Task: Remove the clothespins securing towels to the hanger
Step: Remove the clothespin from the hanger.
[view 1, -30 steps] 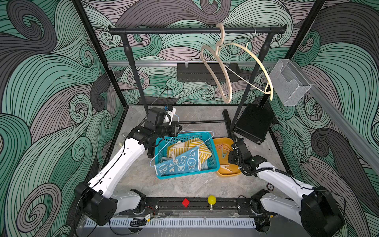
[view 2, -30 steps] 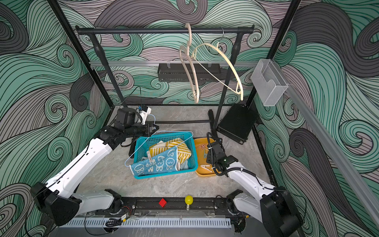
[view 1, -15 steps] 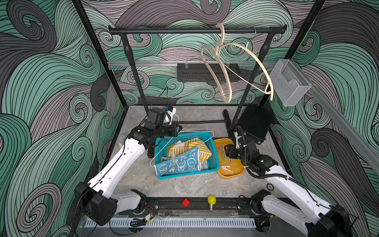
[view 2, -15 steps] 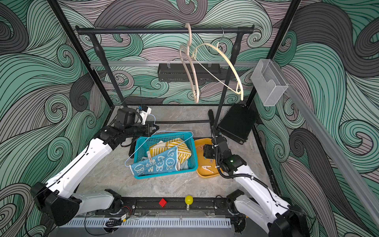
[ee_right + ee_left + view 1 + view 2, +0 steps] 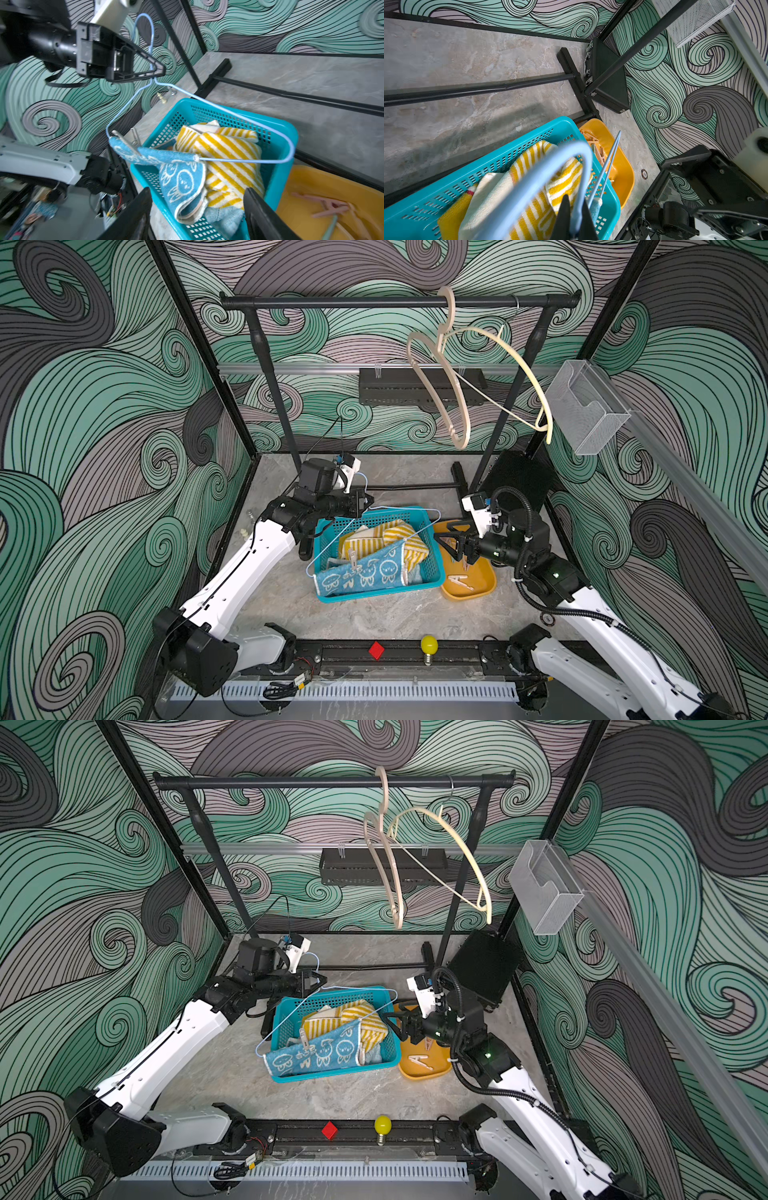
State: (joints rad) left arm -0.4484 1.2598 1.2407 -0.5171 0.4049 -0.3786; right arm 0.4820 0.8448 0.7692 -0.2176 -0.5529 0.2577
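My left gripper [image 5: 366,503] [image 5: 576,212] is shut on the neck of a pale-blue wire hanger [image 5: 239,160] held over a teal basket [image 5: 374,595]. A teal-blue bunny towel [image 5: 357,576] [image 5: 182,182] hangs on the hanger's bar, half over the basket's front rim, with a clothespin [image 5: 352,559] [image 5: 304,1042] clipped on it. A yellow-striped towel [image 5: 374,541] [image 5: 228,158] and a pale-blue towel [image 5: 224,218] lie in the basket. My right gripper [image 5: 451,545] [image 5: 197,216] is open and holds nothing, hovering at the basket's right end near the bunny towel's corner. Loose clothespins [image 5: 461,583] [image 5: 324,205] lie in an orange tray [image 5: 482,589].
A black clothes rack [image 5: 395,302] with two wooden hangers [image 5: 457,406] stands behind, its base bars on the floor. A black case [image 5: 519,481] leans at the back right. A yellow bulb [image 5: 429,644] and red cube [image 5: 376,649] sit on the front rail.
My right arm rose from the orange tray and swung left toward the basket, its jaws opening wider. The left arm and the hanger stayed put.
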